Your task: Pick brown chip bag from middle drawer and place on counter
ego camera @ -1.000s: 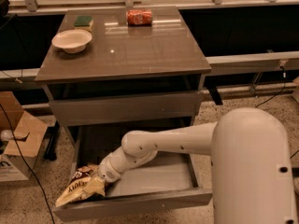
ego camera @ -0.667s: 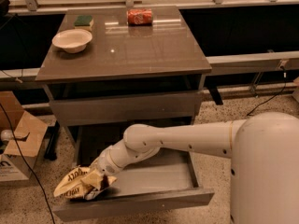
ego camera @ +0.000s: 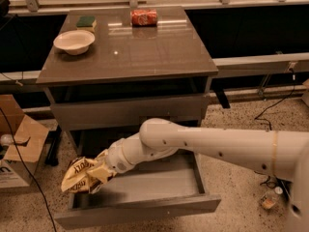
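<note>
Crinkly brown chip bag (ego camera: 77, 177), pinched in the gripper (ego camera: 99, 174), hangs over the middle drawer (ego camera: 145, 212) at its left edge, open tray floor rightward.

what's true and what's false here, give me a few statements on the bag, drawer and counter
1. The gripper holds the brown chip bag at the left end of the middle drawer. True.
2. A white bowl sits on the left side of the counter. True.
3. The middle drawer is shut. False: it is pulled open.
4. The red can stands upright. False: the red can lies on its side on the counter.
5. The brown chip bag lies on the counter. False: the gripper has it down by the drawer.
</note>
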You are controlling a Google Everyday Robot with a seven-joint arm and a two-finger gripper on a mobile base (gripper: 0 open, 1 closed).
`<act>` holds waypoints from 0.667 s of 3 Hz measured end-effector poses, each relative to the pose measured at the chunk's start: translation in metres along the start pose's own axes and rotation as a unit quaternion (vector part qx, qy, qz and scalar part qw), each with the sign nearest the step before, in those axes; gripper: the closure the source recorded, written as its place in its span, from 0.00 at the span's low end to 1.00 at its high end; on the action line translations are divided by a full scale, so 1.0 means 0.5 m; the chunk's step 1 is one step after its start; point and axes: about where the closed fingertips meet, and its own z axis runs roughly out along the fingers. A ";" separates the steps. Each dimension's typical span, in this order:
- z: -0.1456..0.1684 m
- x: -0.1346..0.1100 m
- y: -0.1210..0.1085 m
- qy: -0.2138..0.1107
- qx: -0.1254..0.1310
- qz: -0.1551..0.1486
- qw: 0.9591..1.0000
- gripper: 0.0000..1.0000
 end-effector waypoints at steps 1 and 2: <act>-0.133 -0.074 0.022 -0.023 0.042 -0.058 0.997 1.00; -0.277 -0.152 0.040 -0.055 0.079 -0.115 0.989 1.00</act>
